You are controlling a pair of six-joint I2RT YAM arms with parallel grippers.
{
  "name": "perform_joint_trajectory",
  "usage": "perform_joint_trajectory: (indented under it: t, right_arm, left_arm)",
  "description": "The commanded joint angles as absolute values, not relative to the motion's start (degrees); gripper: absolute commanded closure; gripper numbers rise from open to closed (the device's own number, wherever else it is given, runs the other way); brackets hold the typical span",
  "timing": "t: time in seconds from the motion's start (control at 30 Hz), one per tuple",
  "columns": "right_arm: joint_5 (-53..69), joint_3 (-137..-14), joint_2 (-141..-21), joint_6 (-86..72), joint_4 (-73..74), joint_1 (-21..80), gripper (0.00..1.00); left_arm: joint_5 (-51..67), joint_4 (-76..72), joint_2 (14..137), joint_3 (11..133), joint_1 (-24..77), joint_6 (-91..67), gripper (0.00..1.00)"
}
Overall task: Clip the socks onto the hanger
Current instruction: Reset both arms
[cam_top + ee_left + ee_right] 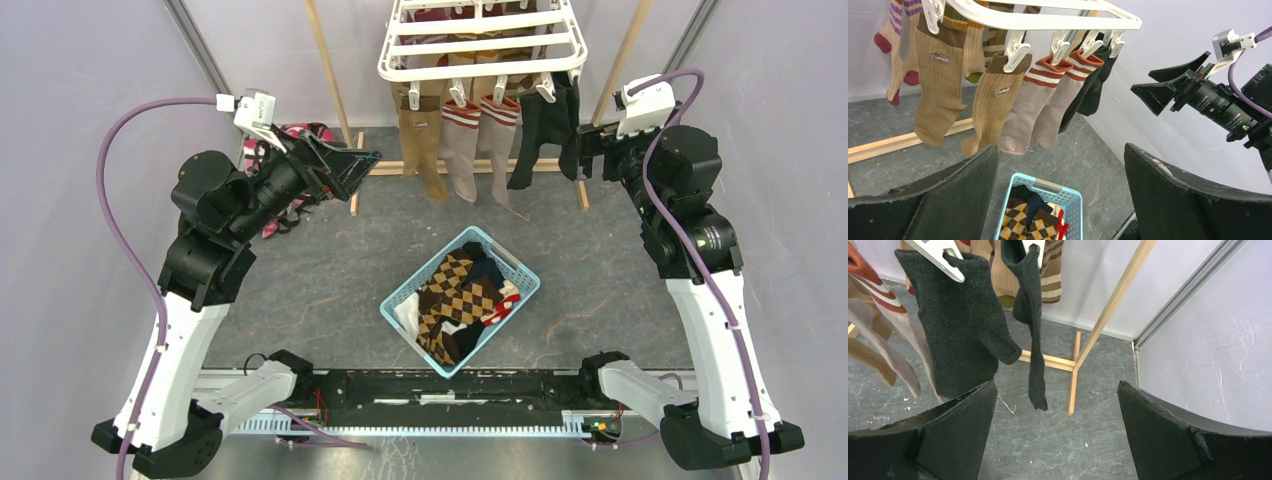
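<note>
1. Overhead, the white plastic hanger (480,45) hung at the top centre of the frame, between the uprights of a thin wooden stand (330,75).
2. White clips (1015,47) on its near bar held a row of socks: a tan ribbed sock (425,150), grey socks with red-and-white cuffs (460,155) and, at the right end, black socks (535,130).
3. In the left wrist view more socks showed on the bars behind, among them a purple-striped sock (898,30) at the upper left.
4. A light blue mesh basket (427,266) stood on the grey table (300,280) in the middle of the overhead frame, well below the hanger. In it lay brown argyle socks (455,295) with dark, white and red fabric beside them.
5. The left gripper (1060,147) was raised at the left of the overhead frame, pointing toward the hung row. Its jaws stood wide apart with nothing between them.
6. In its own view the basket sat low between the two fingers, with the tan and grey socks above.
7. The right gripper (1056,385) was up at the upper right of the overhead frame, just beside the black socks. Its jaws were spread wide and held nothing.
8. Its wrist view showed one broad black sock clipped at the upper left and a narrower one to its right, both hanging clear of the fingers.
9. A pink, red and black patterned cloth (310,131) showed behind the left arm at the upper left, partly hidden.
</note>
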State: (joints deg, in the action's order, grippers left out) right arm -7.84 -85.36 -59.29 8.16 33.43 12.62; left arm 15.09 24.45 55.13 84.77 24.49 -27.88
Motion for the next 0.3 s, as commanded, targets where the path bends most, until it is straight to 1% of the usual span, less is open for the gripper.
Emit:
perform_joint_trajectory:
  t: [0.0,0.27]
  right_arm:
    - [-8.8,-87.8,-59.4,6.7,31.6,12.4,0.02]
    - [-8.7,-87.6,-59.3,6.7,31.3,12.3,0.02]
  left_arm:
    - [15.3,24.8,55.4,86.8,24.3,-25.5,0.00]
    - [15.1,24.9,55.4,86.5,24.3,-25.1,0.00]
